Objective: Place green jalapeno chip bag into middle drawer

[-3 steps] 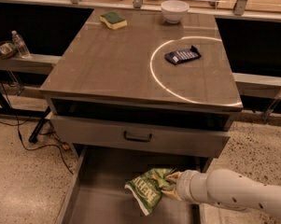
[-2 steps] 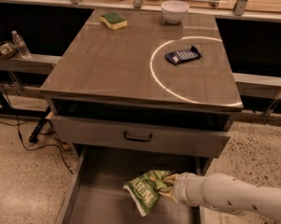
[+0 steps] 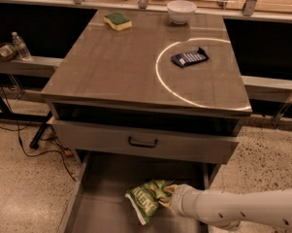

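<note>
The gripper (image 3: 169, 196), low at front right, is clamped on the upper right end of the chip bag (image 3: 146, 200). The bag's long axis slants down-left over the open drawer (image 3: 102, 212). Beyond, a blue packet (image 3: 189, 57) lies on the cabinet top (image 3: 111, 67).

Crinkly glossy foil bag (image 3: 146, 201) at the hand (image 3: 170, 194), over the matt grey metal drawer (image 3: 104, 213).

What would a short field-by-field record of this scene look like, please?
gripper: low right, at the chip bag's right edge, over the drawer floor
chip bag: green, crumpled, within the open drawer
drawer: pulled out, grey floor showing
tabletop: sponge at back left, bowl at back, blue packet at right
</note>
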{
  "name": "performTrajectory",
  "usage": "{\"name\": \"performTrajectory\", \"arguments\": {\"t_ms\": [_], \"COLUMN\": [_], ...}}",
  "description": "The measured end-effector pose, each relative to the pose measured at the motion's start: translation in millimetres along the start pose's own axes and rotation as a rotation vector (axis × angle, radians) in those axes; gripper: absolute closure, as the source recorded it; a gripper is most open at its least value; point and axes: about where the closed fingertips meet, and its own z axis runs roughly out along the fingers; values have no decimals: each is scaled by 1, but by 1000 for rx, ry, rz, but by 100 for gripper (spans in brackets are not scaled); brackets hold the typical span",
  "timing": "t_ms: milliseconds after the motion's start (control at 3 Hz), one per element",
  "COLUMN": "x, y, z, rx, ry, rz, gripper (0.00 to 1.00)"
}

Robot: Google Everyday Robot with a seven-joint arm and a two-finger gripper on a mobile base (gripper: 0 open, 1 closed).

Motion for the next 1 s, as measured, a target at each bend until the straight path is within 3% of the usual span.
{"name": "performTrajectory", "arguments": {"t_ms": [333, 667, 1000], "x": [8, 15, 20], "y": [6, 10, 11], "z": [25, 34, 36], "rx": [4, 10, 18], "ry": [-5, -3, 0], "rz": [-9, -7, 0], "gripper": [76, 45, 22]}}
